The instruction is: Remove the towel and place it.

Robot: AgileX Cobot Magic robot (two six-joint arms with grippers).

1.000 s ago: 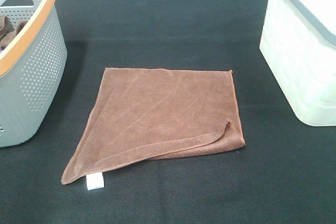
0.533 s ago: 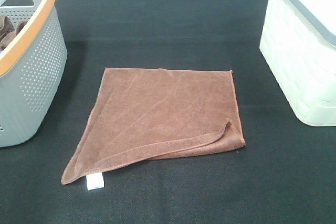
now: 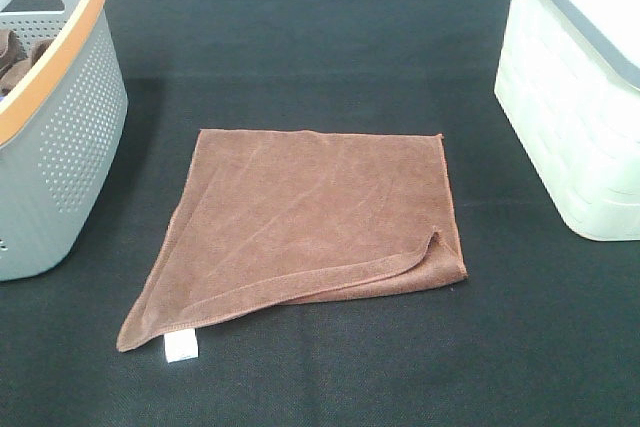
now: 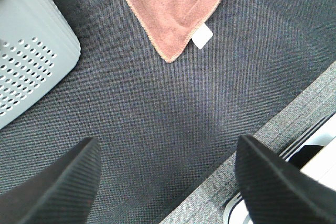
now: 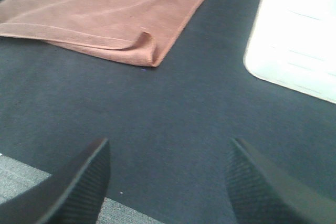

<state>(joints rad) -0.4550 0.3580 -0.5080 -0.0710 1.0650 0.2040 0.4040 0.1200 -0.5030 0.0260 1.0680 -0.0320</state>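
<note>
The brown towel [image 3: 310, 222] lies flat on the black table cover, its front edge folded over and a small white tag [image 3: 180, 347] at its near left corner. The left wrist view shows that corner of the towel [image 4: 176, 3] and the tag [image 4: 202, 38]. The right wrist view shows the towel's near right part [image 5: 105, 14] with a curled fold. My left gripper [image 4: 165, 182] is open and empty above bare cover near the table's front edge. My right gripper [image 5: 168, 182] is open and empty, also back from the towel. Neither gripper shows in the exterior high view.
A grey perforated basket [image 3: 60, 137] with an orange rim stands at the left and holds more brown cloth [image 3: 15, 57]. A white bin [image 3: 575, 97] stands at the right. The basket's wall [image 4: 26, 61] and the bin [image 5: 296, 30] show in the wrist views.
</note>
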